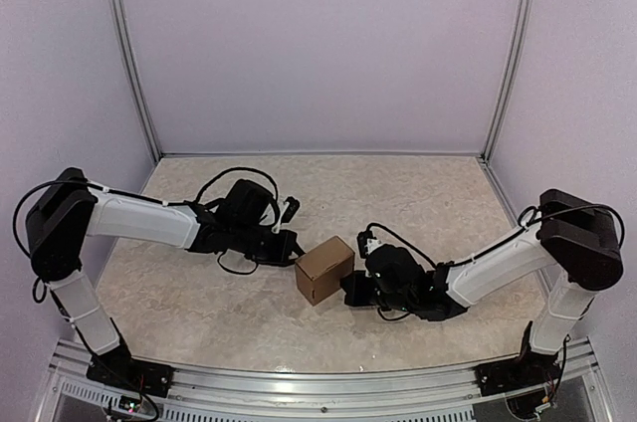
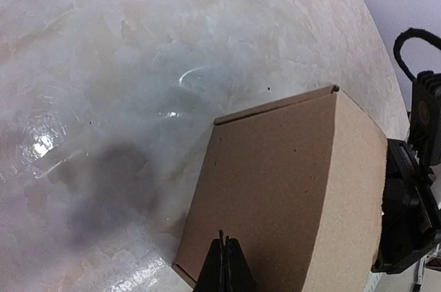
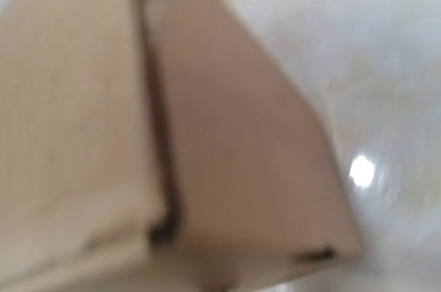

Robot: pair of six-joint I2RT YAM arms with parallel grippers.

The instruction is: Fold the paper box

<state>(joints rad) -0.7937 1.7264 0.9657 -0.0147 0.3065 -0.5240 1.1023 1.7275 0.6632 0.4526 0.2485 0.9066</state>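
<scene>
Sitting folded near centre of beige marbled table (image 1: 418,193): small brown cardboard box (image 1: 324,269). At its 10 o'clock, left gripper (image 1: 296,249), fingers pressed together, touching; at 4 o'clock, right gripper (image 1: 350,289), likewise closed, just beside.

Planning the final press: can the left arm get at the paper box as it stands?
Probably yes. The left claw, shut, sits close by the left side of the paper box with nothing between them. The right claw is on the opposite side, out of its way.
</scene>
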